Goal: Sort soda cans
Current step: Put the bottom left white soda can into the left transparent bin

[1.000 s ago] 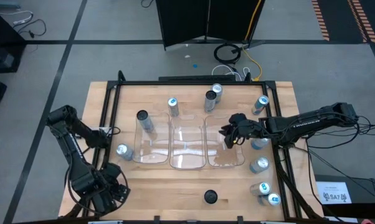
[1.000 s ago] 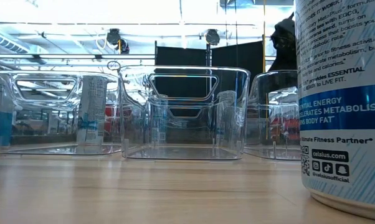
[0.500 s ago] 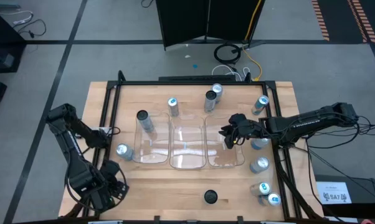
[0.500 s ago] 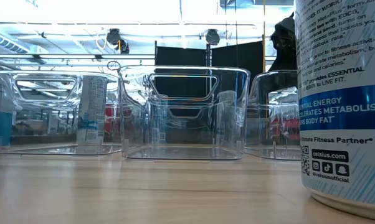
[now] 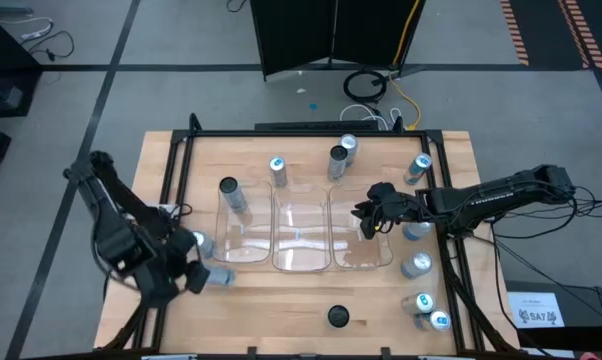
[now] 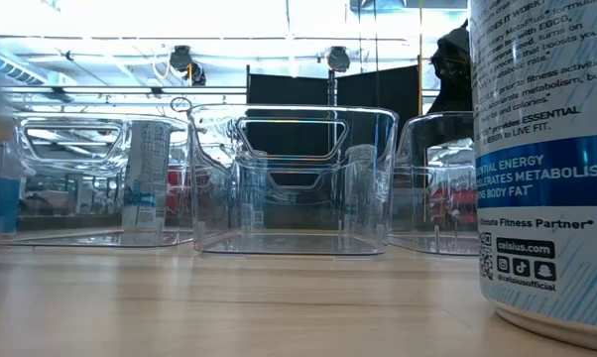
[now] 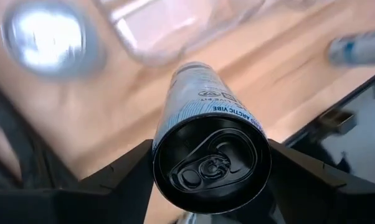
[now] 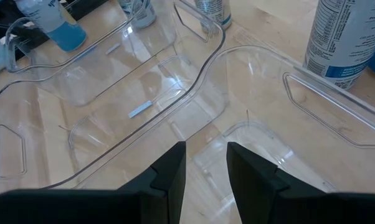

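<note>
Several slim soda cans stand around three clear trays (image 5: 301,235). One dark-topped can (image 5: 229,190) stands inside the left tray, and a blue-topped can (image 5: 196,241) stands beside that tray. My left gripper (image 5: 196,275) hovers near the left tray's near corner, shut on a dark-topped can (image 5: 219,277). My right gripper (image 5: 366,222) hangs over the right tray, open by a narrow gap and empty (image 8: 206,168). Another dark-topped can (image 5: 338,316) stands by the near edge and looms large in the low view (image 6: 541,149). My left gripper pinches the can between its two fingers, one finger (image 7: 125,171) on each side of the end with the dark top (image 7: 211,165). The can hangs steeply down along the fingers, lifted clear of the table. Its bottom end (image 5: 227,277) points down toward the table.
More cans stand along the right edge (image 5: 416,264) and at the far side (image 5: 338,158). A black frame rail (image 5: 171,190) borders the table's left side. Bare wood (image 5: 271,300) lies between the trays and the near edge.
My left arm has swung quickly from the table's near left corner up and toward the trays, carrying the can, which now hangs steeply down. My right arm has kept still.
</note>
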Controlling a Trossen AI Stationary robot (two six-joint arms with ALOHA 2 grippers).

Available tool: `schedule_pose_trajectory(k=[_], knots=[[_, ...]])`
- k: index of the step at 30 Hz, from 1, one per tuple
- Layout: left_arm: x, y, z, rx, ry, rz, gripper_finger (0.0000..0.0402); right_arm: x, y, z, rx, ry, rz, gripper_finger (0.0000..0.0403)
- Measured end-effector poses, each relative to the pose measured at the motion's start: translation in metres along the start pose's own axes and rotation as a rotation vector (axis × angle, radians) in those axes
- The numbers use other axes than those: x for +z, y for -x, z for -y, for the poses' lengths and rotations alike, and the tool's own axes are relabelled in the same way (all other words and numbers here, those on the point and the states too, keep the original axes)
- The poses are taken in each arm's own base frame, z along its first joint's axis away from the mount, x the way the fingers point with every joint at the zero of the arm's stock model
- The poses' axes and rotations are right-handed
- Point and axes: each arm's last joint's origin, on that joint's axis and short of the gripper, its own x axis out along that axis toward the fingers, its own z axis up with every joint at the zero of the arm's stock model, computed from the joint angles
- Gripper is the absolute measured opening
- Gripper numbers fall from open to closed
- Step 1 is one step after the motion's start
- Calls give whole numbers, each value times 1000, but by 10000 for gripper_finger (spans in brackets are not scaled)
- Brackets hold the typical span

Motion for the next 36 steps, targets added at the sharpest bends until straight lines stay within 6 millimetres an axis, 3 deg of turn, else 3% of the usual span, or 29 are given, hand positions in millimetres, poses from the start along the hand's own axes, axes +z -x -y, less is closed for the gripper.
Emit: schedule_pose_trajectory(k=[10,36], knots=[[62,15,-9,-44,-99,112,279,0,0,0,0,8,1,107],[152,14,-13,-137,-230,107,281,0,0,0,-1,27,1,107]])
